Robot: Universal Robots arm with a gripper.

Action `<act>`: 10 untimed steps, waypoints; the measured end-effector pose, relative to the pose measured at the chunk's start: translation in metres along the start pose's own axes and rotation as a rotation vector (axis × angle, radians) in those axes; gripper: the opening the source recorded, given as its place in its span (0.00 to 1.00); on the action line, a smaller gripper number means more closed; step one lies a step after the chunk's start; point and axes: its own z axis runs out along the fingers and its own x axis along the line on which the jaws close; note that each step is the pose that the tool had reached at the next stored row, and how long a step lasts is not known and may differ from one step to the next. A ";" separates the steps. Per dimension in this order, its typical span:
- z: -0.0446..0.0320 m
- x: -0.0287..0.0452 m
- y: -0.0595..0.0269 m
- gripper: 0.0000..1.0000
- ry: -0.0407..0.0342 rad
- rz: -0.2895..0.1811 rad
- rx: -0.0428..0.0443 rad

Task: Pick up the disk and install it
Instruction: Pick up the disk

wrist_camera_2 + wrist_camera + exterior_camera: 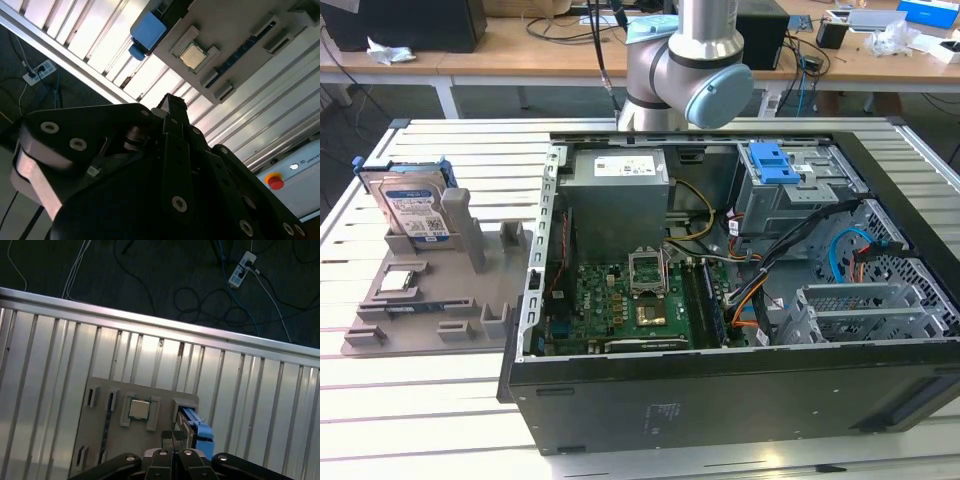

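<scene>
The disk (415, 205) is standing on edge in a slot of the grey holder plate (430, 300), in the upper left of the exterior view. Its labelled face is showing there, and its blue bracket is framing it. The holder is lying on the slatted metal table (420, 400), just beside the open computer case (720, 380), which is taking up the middle and right of that frame. The arm (685, 70) is rising at the top centre, behind the case.

In the first wrist view the gripper (173, 436) is hanging over the holder plate (107, 440) and looking down on it. Its jaws are drawn narrow, pressing together with nothing between them. The disk (192, 427) is appearing just beside the tips, apart from them. The small square chip (139, 409) is sitting in its recess on the other side of the tips.

In the second wrist view the gripper (172, 102) is pointing toward the same plate, and the disk's blue bracket (148, 29) is showing beyond the tip, near the chip (192, 55).
</scene>
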 end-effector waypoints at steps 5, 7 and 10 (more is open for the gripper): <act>0.0000 0.0000 0.0000 0.11 0.0001 -0.001 0.0000; 0.0000 0.0000 0.0000 0.11 0.0001 -0.001 0.0000; 0.0000 0.0000 0.0000 0.29 0.0001 -0.001 0.0001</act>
